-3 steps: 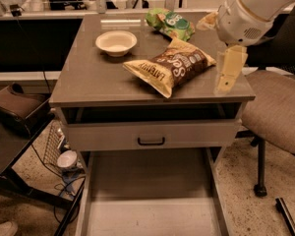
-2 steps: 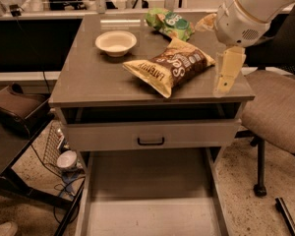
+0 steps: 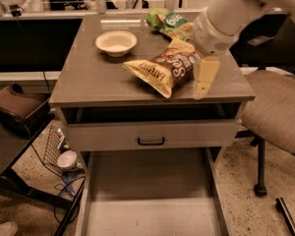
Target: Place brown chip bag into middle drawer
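Note:
The brown chip bag (image 3: 163,69) lies on its side on the cabinet top (image 3: 88,77), right of centre, with its white lettering facing up. My gripper (image 3: 205,77) hangs from the white arm just to the right of the bag, over the top's front right part, close to or touching the bag's edge. The middle drawer (image 3: 150,191) is pulled far out below, and its pale flat floor holds nothing.
A white bowl (image 3: 116,42) and a green bag (image 3: 166,19) sit further back on the top. The top drawer front with a black handle (image 3: 151,141) stands slightly out. An office chair (image 3: 280,109) stands at the right. A low stand and a wire basket (image 3: 51,144) stand at the left.
The gripper and arm have moved left and a little down, closing on the right edge of the brown chip bag. The bag and drawers have not moved.

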### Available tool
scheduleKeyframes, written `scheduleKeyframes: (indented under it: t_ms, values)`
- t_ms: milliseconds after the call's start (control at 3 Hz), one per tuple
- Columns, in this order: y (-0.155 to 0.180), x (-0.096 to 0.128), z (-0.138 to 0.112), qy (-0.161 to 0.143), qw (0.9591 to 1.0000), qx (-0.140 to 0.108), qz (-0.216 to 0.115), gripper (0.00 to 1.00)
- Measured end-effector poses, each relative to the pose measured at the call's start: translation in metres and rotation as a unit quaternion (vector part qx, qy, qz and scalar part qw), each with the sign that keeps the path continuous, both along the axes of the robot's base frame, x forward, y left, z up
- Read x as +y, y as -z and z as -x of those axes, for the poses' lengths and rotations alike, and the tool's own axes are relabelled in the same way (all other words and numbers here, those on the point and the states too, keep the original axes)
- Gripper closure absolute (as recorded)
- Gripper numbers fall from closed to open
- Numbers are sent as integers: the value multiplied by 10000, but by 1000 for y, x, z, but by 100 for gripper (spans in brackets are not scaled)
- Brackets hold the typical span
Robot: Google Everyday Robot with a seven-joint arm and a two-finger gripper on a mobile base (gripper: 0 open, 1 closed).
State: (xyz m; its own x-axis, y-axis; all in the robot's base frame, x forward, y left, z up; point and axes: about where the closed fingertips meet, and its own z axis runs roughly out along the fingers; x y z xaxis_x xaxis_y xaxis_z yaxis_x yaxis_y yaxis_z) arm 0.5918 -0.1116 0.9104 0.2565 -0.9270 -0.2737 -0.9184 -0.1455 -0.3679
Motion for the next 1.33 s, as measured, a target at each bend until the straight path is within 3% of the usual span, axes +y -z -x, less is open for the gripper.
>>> scheduleKeyframes:
  t_ms: [333, 667, 1000, 1333]
  values:
    - [22, 27, -29, -378, 9990, -220, 0, 0]
    - [39, 48, -57, -669, 9973, -290, 41, 0]
    - [42, 51, -59, -699, 9972, -278, 40, 15]
    - [44, 52, -59, -716, 9971, -264, 41, 38]
